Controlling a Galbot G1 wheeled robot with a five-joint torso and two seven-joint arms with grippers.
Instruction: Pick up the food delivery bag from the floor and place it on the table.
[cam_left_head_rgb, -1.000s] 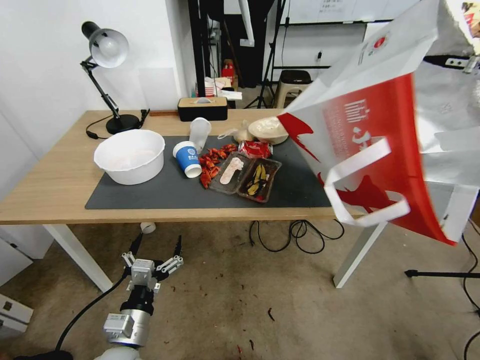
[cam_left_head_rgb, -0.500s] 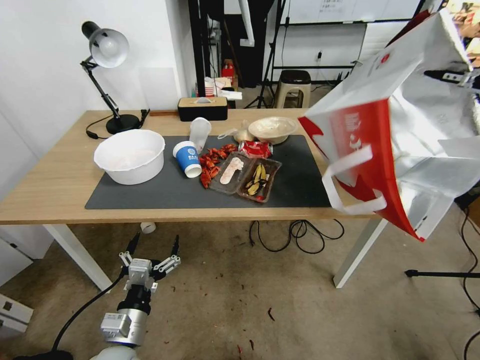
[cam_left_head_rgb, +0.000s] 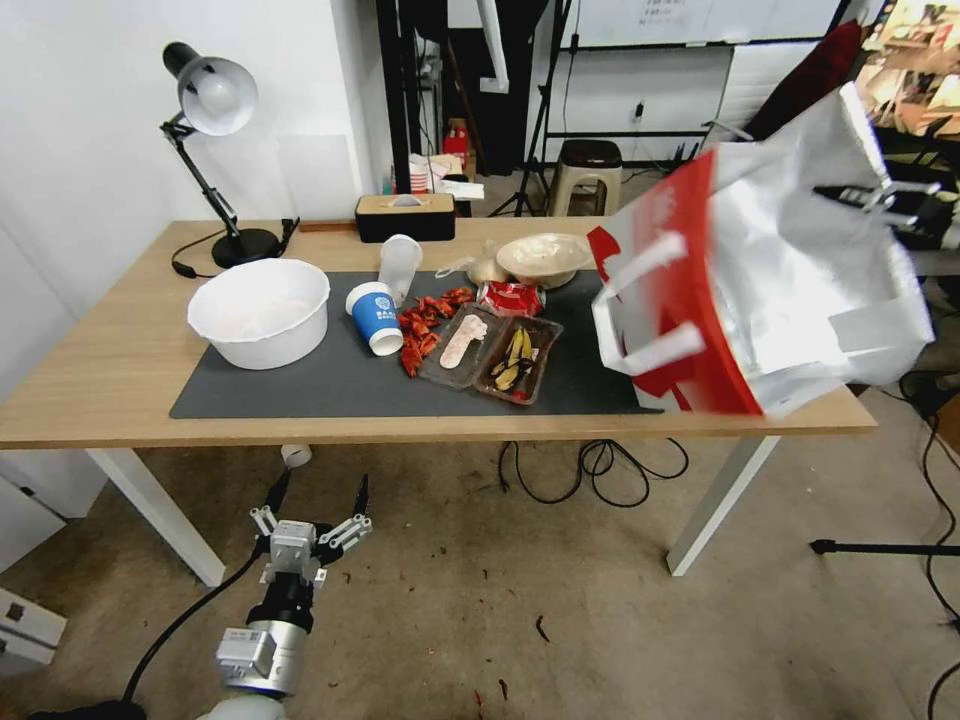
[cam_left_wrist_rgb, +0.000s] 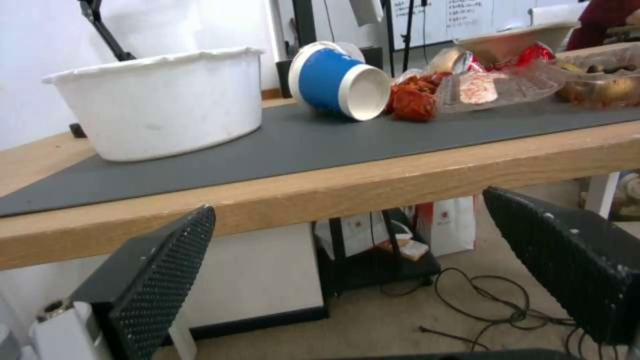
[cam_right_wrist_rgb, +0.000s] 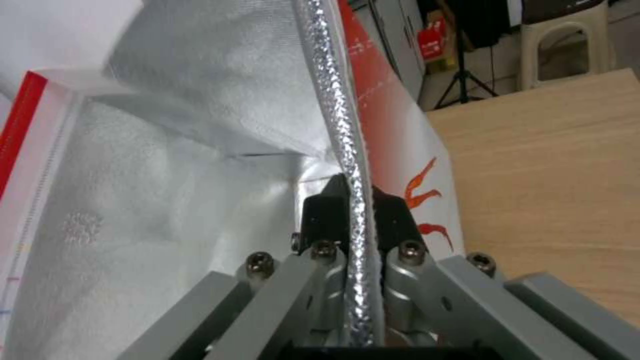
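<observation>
While the bag (cam_left_head_rgb: 770, 290) hangs tilted over the bench's (cam_left_head_rgb: 100, 370) far right end, its red face and white straps turned toward the mat (cam_left_head_rgb: 340, 385), the right claw (cam_right_wrist_rgb: 351, 200) is clamped on its foil-lined rim from behind, on the side away from the mat. I judge the bag's lower edge near the wood but cannot tell if it touches. Toward the mat, a shallow bowl (cam_left_head_rgb: 546, 258) and food trays (cam_left_head_rgb: 490, 352) lie close. Well off, below the bench's front edge, the left claw (cam_left_head_rgb: 313, 495) waits spread apart above the floor (cam_left_head_rgb: 560, 600).
</observation>
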